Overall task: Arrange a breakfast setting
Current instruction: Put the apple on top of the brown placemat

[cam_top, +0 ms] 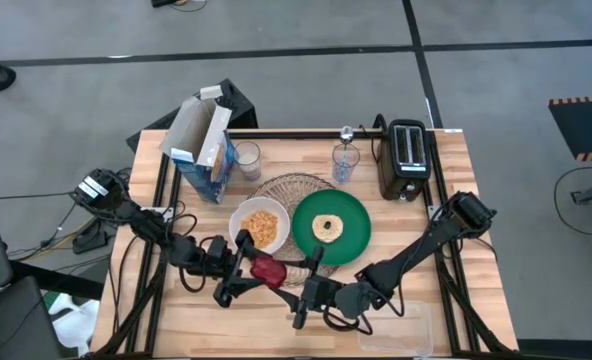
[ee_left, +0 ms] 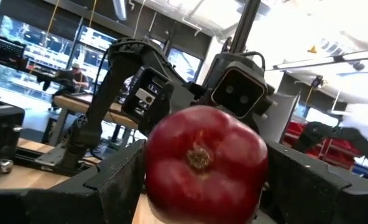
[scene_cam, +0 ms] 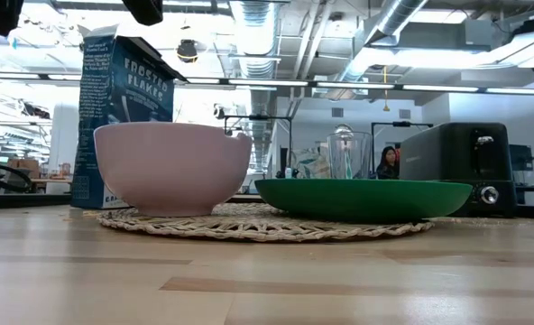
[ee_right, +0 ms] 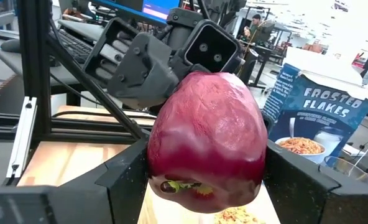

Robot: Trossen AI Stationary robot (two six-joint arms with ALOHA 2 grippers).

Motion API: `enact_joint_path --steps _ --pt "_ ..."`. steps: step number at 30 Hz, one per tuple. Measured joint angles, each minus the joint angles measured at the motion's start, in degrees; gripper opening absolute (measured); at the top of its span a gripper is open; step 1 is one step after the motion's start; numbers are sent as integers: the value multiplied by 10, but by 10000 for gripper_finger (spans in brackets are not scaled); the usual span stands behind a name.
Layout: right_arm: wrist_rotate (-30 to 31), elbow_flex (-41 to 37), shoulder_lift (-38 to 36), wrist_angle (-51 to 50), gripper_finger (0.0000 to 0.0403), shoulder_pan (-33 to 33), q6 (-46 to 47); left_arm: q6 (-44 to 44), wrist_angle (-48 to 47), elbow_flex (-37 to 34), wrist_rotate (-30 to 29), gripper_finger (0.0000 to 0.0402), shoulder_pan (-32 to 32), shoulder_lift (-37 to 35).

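Observation:
A small red apple (cam_top: 268, 270) hangs in the air over the table's near middle, between my two grippers. My right gripper (cam_top: 282, 276) comes at it from the right and is shut on it; its wrist view shows the apple (ee_right: 209, 137) filling the space between its fingers. My left gripper (cam_top: 256, 268) reaches in from the left, and holds the apple too, its fingers touching it on either side. Behind them a white bowl (cam_top: 259, 226) of cereal and a green plate (cam_top: 332, 228) with a bagel (cam_top: 327, 227) rest on the woven mat (cam_top: 291, 190). My right gripper pinches the apple by two opposite sides (ee_right: 258, 155) between its two fingers. The fingers point level, coming from the table's right side. The apple is lifted clear of the table, its stem end (ee_right: 178, 185) tipped down toward my right wrist.
The cereal box (cam_top: 201, 150) stands open at the far left with a glass (cam_top: 247, 160) beside it. A second glass (cam_top: 345, 163) holding a spoon stands by the black toaster (cam_top: 407, 158). A clear tub (cam_top: 396, 325) lies at the near right edge.

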Motion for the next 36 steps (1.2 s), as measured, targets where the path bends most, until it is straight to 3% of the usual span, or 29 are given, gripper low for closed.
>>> enact_joint_path --steps 13,18,22,27,32,36 --pt "7 0 -9 -9 297 4 0 65 -31 0 20 385 -4 -15" --pt "23 0 -38 -17 297 17 -14 89 -172 0 -58 386 -10 -73" --pt "23 0 -78 -81 297 17 5 82 -318 0 -115 386 -14 -132" --pt "23 0 -140 -202 297 -10 64 34 -467 0 -108 386 -16 -182" --pt "-3 0 -197 -323 297 -59 112 3 -521 0 -85 386 -16 -191" --pt "-59 0 -224 -395 297 -117 138 -26 -542 0 -62 386 -16 -181"
